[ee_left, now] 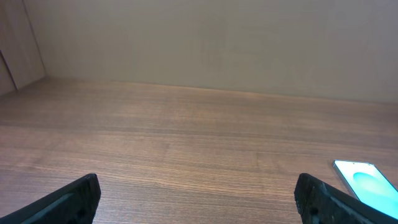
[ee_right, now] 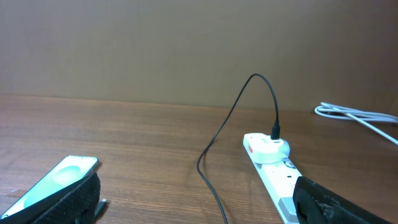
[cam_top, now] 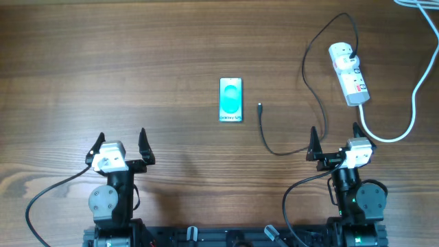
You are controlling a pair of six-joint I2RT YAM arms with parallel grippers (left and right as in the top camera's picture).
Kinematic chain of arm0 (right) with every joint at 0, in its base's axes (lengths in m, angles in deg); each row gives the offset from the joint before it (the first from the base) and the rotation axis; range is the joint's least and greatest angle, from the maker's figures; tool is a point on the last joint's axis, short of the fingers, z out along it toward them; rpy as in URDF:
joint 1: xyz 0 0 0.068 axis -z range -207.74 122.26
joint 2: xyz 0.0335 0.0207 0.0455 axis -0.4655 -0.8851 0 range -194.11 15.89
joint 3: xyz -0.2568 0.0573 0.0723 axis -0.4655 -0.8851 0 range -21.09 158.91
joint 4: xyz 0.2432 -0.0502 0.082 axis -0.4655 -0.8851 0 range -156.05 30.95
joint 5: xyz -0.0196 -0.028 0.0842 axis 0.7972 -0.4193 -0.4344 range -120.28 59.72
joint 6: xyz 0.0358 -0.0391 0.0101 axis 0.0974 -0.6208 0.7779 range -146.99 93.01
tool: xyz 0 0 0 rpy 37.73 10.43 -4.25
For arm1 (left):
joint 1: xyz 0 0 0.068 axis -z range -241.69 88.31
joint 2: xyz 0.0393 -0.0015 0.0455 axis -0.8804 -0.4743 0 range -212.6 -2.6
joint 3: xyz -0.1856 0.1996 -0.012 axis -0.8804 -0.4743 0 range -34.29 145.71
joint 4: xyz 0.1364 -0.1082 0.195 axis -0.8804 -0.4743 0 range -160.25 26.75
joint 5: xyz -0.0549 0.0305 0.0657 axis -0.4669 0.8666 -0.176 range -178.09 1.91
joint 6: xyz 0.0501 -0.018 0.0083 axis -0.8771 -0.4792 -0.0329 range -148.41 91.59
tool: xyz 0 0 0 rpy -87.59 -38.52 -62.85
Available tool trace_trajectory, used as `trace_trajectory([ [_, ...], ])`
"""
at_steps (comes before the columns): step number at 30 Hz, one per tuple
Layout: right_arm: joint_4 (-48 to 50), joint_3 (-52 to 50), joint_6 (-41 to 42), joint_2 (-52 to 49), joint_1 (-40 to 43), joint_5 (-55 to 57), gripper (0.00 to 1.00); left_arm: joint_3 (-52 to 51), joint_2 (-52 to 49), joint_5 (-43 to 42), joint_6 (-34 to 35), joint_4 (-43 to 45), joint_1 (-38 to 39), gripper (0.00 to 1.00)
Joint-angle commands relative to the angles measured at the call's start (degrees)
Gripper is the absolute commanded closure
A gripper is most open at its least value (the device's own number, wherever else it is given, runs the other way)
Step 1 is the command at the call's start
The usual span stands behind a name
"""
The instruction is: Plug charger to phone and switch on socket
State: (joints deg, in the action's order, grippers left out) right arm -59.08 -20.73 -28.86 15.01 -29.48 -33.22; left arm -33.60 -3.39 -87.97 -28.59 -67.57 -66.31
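The phone [cam_top: 230,100] lies flat mid-table, teal screen up, text at its near end. It shows at the right edge of the left wrist view [ee_left: 367,184] and at the left of the right wrist view [ee_right: 53,178]. The charger cable [cam_top: 312,82] runs from the white plug in the socket strip [cam_top: 348,74] and loops down to its plug tip [cam_top: 259,106], which lies just right of the phone, apart from it. In the right wrist view the cable [ee_right: 217,134] rises to the plug on the strip [ee_right: 273,163]. My left gripper [cam_top: 121,145] and right gripper [cam_top: 335,141] are open and empty near the front edge.
The strip's thick white cord [cam_top: 401,130] curves right and back off the far right corner, also in the right wrist view [ee_right: 354,115]. A plain wall stands behind the table.
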Motion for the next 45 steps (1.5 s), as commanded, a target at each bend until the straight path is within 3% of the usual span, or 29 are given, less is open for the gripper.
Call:
trace_trajectory([
  [1,0.0,-0.1,-1.1,0.1,-0.3,0.0,0.0,-0.3,0.4,-0.8,-0.9,0.9,0.0,0.0],
  [7,0.0,-0.1,-1.1,0.1,-0.3,0.0,0.0,-0.3,0.4,-2.3,-0.5,1.8,0.0,0.0],
  [11,0.0,-0.1,-1.1,0.1,-0.3,0.0,0.0,-0.3,0.4,-31.4,16.8,7.6,0.1,0.0],
  [14,0.0,-0.1,-1.1,0.1,-0.3,0.0,0.0,-0.3,0.4,-44.0,21.5,11.7,0.1,0.0],
  [20,0.0,-0.1,-1.1,0.1,-0.3,0.0,0.0,-0.3,0.4,-50.1,27.2,25.0,0.1,0.0],
  [22,0.0,-0.1,-1.1,0.1,-0.3,0.0,0.0,-0.3,0.4,-49.9,31.0,34.4,0.1,0.0],
  [25,0.0,-0.1,-1.1,0.1,-0.3,0.0,0.0,0.3,0.4,-46.7,34.6,46.0,0.1,0.0],
  [27,0.0,-0.1,-1.1,0.1,-0.3,0.0,0.0,2.7,0.4,-42.1,36.7,46.9,0.1,0.0],
  [33,0.0,-0.1,-1.1,0.1,-0.3,0.0,0.0,14.4,-4.7,-40.9,36.7,37.7,0.0,0.0],
  [38,0.0,-0.1,-1.1,0.1,-0.3,0.0,0.0,31.6,-17.9,-42.6,36.6,13.0,0.0,0.0],
  [42,0.0,-0.1,-1.1,0.1,-0.3,0.0,0.0,51.2,-35.2,-52.3,25.2,-13.4,0.0,0.0],
  [45,0.0,-0.1,-1.1,0.1,-0.3,0.0,0.0,58.4,-44.1,-63.5,21.6,-17.2,0.0,0.0],
])
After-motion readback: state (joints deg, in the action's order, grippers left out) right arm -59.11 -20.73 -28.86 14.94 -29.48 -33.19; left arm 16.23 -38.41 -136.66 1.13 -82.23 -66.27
